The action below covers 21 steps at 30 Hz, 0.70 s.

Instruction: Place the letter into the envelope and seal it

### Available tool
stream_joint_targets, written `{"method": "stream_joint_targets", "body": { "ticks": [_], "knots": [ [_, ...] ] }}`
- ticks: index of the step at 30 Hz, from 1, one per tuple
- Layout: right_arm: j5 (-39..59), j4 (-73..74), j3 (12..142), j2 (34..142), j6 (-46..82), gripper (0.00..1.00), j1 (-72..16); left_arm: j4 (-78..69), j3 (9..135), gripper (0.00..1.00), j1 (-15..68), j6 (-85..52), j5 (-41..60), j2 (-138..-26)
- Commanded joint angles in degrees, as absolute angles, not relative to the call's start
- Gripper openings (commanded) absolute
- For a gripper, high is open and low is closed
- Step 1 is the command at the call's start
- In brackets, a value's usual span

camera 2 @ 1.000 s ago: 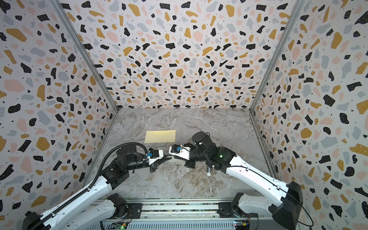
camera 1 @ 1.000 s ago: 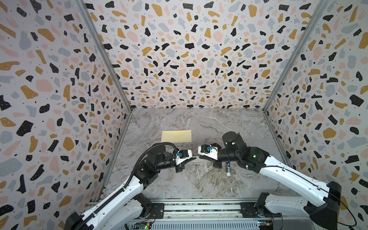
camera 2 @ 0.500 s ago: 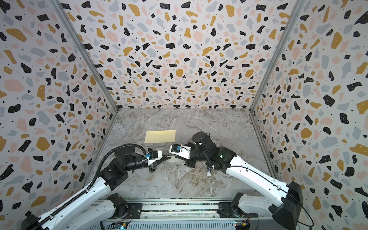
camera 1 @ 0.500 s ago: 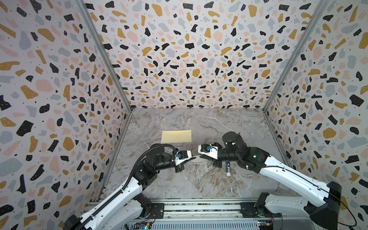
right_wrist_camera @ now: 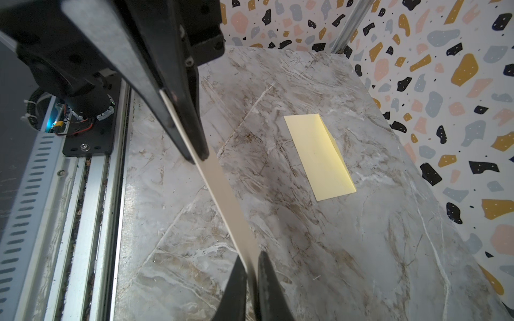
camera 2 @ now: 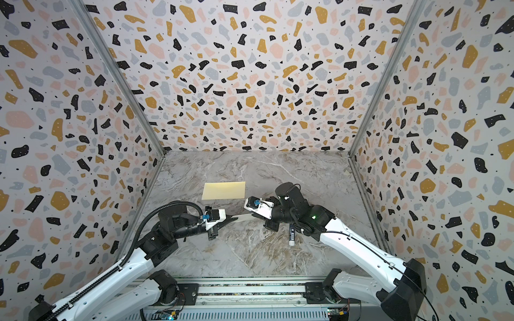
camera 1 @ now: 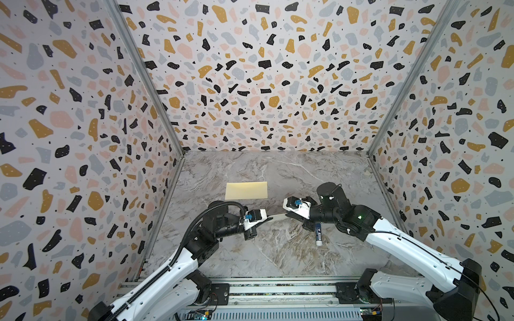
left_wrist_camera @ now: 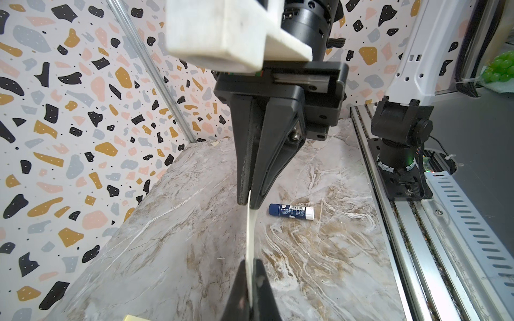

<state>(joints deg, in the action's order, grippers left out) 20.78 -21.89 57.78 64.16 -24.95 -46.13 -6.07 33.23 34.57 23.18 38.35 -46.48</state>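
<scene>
1. In both top views: left gripper [camera 1: 266, 219] and right gripper [camera 1: 288, 216] tip to tip, each pinched tight on one end of letter [camera 1: 276, 217], held above table [camera 1: 278, 172]. Envelope [camera 1: 246, 190] flat just behind, touching neither. Glue stick [camera 1: 318, 234] under right arm.
2. Left wrist: left gripper [left_wrist_camera: 251, 262] clamped on edge-on letter [left_wrist_camera: 250, 236]; right gripper [left_wrist_camera: 249, 200] gripping far end; glue stick [left_wrist_camera: 291, 211] beyond.
3. Right wrist: right gripper [right_wrist_camera: 250, 258] closed on letter [right_wrist_camera: 222, 194]; left gripper [right_wrist_camera: 194, 155] on other end; envelope [right_wrist_camera: 319, 155] flat on table.

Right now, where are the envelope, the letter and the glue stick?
envelope [camera 1: 246, 190]: in a top view, middle of its upward face.
letter [right_wrist_camera: 221, 194]: right wrist view, middle of the raised sheet, seen nearly edge-on.
glue stick [left_wrist_camera: 290, 211]: left wrist view, labelled middle of its barrel.
</scene>
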Motion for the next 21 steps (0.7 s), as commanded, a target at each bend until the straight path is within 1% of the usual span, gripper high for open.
{"method": "stream_joint_targets", "body": {
  "ticks": [1, 9, 14, 17, 21],
  "knots": [
    [20.46, -23.31, 56.24, 61.78, -24.46, 0.11, -44.64, -9.10, 32.51, 0.00, 34.63, 23.53, 37.70, -45.22],
    [20.05, -22.16, 53.40, 61.00, -23.39, 0.11, -42.41, -9.05, 32.39, 0.00, 34.63, 23.73, 34.82, -44.37],
    [20.09, -21.59, 53.75, 60.94, -22.90, 0.12, -42.10, -9.04, 32.34, 0.00, 34.63, 23.50, 30.27, -43.41],
    [19.96, -19.44, 53.89, 59.97, -20.89, 0.20, -42.10, -10.10, 32.00, 0.00, 34.63, 22.10, 22.57, -42.11],
    [18.28, -15.95, 54.37, 60.07, -17.58, 0.36, -42.10, -11.59, 31.66, 0.00, 33.90, 18.18, 8.85, -39.81]
  ]
}}
